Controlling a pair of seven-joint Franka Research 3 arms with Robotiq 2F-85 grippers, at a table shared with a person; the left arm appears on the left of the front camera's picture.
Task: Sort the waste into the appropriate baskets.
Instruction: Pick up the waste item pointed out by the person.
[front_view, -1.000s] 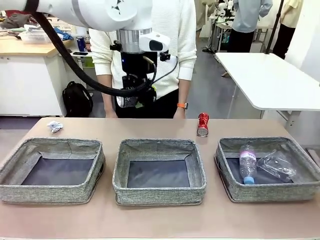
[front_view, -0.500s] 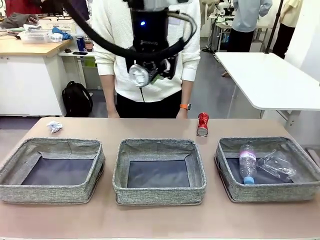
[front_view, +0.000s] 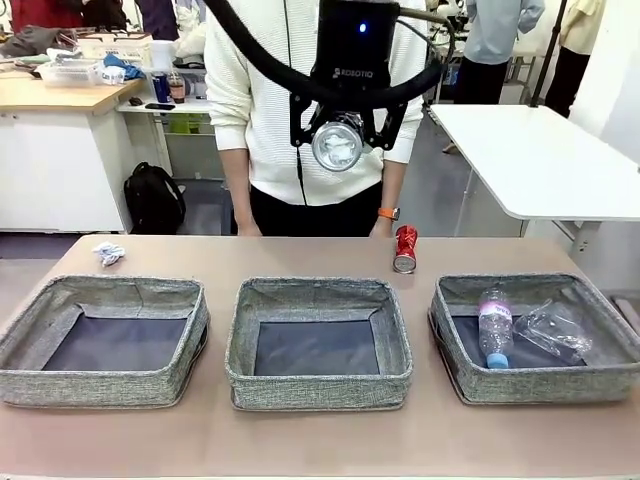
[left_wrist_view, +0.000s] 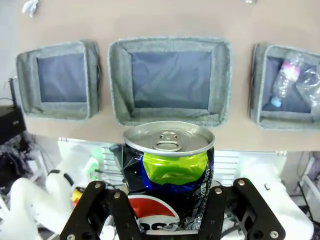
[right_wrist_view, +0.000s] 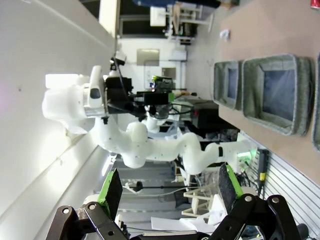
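Note:
My left gripper hangs high above the table's far middle, shut on a dark blue-black soda can whose end faces the front camera. In the left wrist view the can stands between the fingers, dented, over the middle basket. Three grey baskets sit in a row: left, middle, right. The right one holds a blue-capped bottle and clear film. A red can and a paper wad lie on the table behind them. My right gripper is open, holding nothing.
A person in a white sweater stands at the far edge, with a hand near the red can. The right wrist view looks sideways at the left arm and two baskets. A white table stands at the back right.
My left arm has swung to the right and higher with the can, turning until its end faces the camera. The person has shifted right. The right gripper stays open.

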